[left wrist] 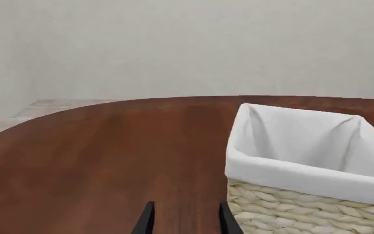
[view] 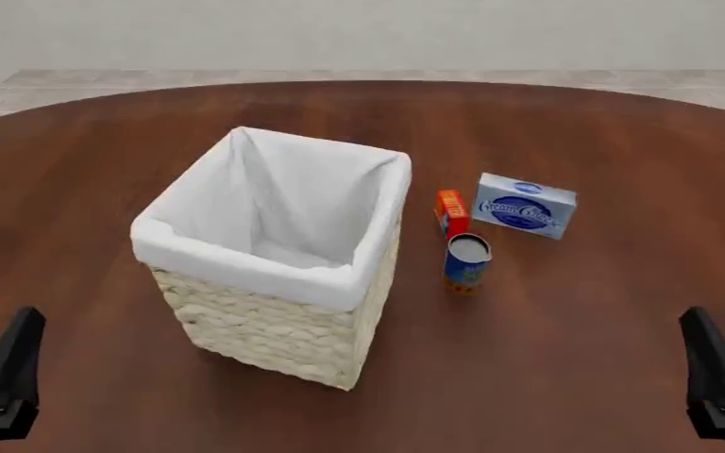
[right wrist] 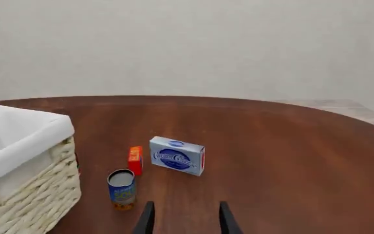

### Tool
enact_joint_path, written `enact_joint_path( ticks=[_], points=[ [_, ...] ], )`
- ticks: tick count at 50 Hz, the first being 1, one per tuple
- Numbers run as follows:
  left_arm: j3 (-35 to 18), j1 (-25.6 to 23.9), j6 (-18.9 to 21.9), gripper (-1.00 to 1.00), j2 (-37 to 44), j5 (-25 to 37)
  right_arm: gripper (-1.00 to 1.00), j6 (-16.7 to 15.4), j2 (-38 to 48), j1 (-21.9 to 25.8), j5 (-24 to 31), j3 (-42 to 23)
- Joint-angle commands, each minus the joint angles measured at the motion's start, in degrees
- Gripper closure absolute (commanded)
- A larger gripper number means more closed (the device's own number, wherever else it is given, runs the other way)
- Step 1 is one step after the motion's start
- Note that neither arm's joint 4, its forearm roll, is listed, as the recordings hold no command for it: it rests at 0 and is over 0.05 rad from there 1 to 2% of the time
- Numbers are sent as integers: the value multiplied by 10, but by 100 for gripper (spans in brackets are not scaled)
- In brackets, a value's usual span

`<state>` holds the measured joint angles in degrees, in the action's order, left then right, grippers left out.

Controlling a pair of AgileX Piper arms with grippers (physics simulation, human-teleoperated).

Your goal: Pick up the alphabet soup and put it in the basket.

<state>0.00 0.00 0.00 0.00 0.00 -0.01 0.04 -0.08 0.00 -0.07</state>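
While both arms sit low at the near edge of the bench (view: 615,377), the left end effector (left wrist: 185,219) has its fingers spread with bare wood between them, gripping nothing; in the front view it shows only as a dark shape at the lower left corner (view: 4,373). The right end effector (right wrist: 185,219) is likewise spread and empty, seen at the front view's lower right corner (view: 721,377).

Just ahead of the right end effector and slightly to its left stands the alphabet soup (right wrist: 121,189), upright on the wood, silver lid up, blue label with orange-yellow marks near its base. In the front view the can (view: 467,261) stands just to the right of the basket (view: 275,330), apart from it.

A small orange-red box (view: 451,211) stands just behind the can, and a blue-and-white cream cheese box (view: 525,205) lies beside that, farther right.

The basket, woven cream wicker with a white cloth lining (view: 294,203) folded over its rim, sits ahead of the left end effector and to its right, with nothing visible inside.
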Motion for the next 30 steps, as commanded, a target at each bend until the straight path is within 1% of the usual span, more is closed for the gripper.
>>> enact_joint_path(
  ticks=[1,12,18,19,22,25,30],
  points=[
    [0,0,0,-100,0,0,-100,-2,1,-3,1,-2],
    [0,0,0,-100,0,0,-100,-4,0,-11,2,-10],
    [0,0,0,-100,0,0,-100,-4,0,-16,14,-11],
    [0,0,0,-100,0,0,-100,-10,0,-11,13,-11],
    [0,0,0,-100,0,0,-100,-12,1,-5,16,-10],
    [0,0,0,-100,0,0,-100,-3,33,7,-8,-10],
    [0,0,0,-100,0,0,-100,-6,80,12,-45,-22]
  ],
)
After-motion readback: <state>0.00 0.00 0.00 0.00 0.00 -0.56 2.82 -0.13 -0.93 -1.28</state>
